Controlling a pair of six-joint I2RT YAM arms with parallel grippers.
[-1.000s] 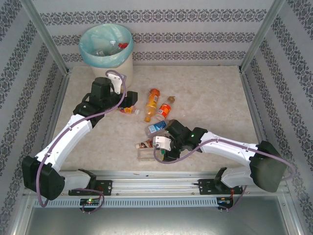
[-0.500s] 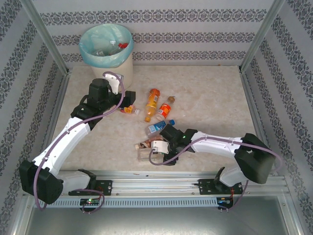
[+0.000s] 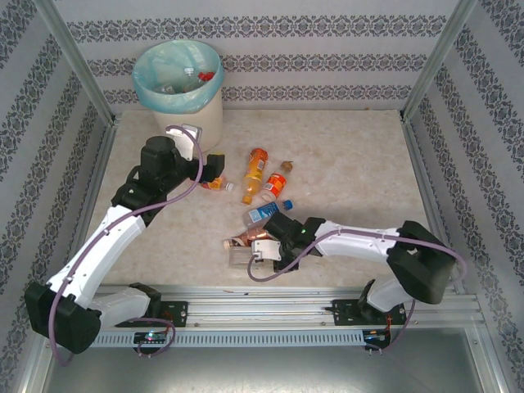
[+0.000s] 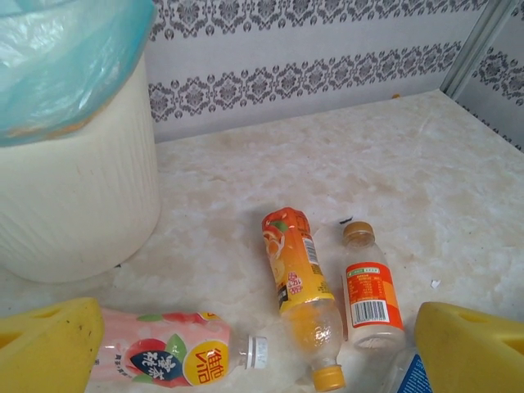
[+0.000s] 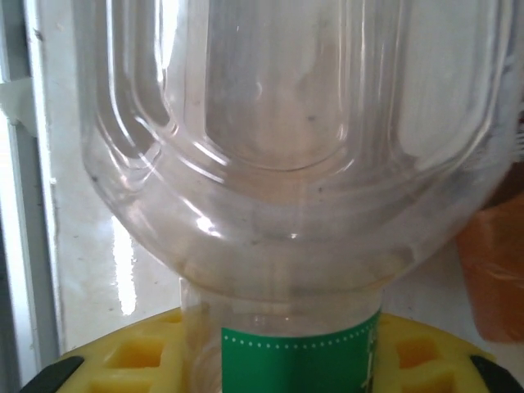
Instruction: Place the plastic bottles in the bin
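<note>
The bin (image 3: 176, 78) stands in the far left corner of the table (image 3: 352, 155), its pale turquoise liner folded over the rim. A few bottles (image 3: 190, 79) already lie inside, one with a red cap.

The left gripper (image 3: 214, 172) hangs just near and right of the bin, above a pink bottle (image 3: 215, 185) that lies on its side. In the left wrist view its yellow fingers (image 4: 45, 344) stand wide apart with nothing between them. The pink bottle (image 4: 164, 356) lies across the gap, with its white cap to the right. Beyond it lie an orange bottle (image 4: 299, 278) and, just beside that on the right, a red-labelled bottle (image 4: 368, 291) with a brown cap.

From above, the orange bottle (image 3: 255, 173) and the red-labelled bottle (image 3: 277, 182) lie near the middle of the table. A blue-labelled bottle (image 3: 264, 214) lies just nearer than them, and a brown bottle (image 3: 244, 240) nearer still.

The right gripper (image 3: 252, 254) reaches left along the near edge and is clamped on a clear bottle (image 3: 240, 260). That bottle lies on the table close to the near rail, touching or nearly touching the brown one. In the right wrist view the clear bottle (image 5: 295, 147) rises from between the yellow fingers (image 5: 139, 356), held at its narrow part, where a green label (image 5: 299, 352) wraps it.
</note>
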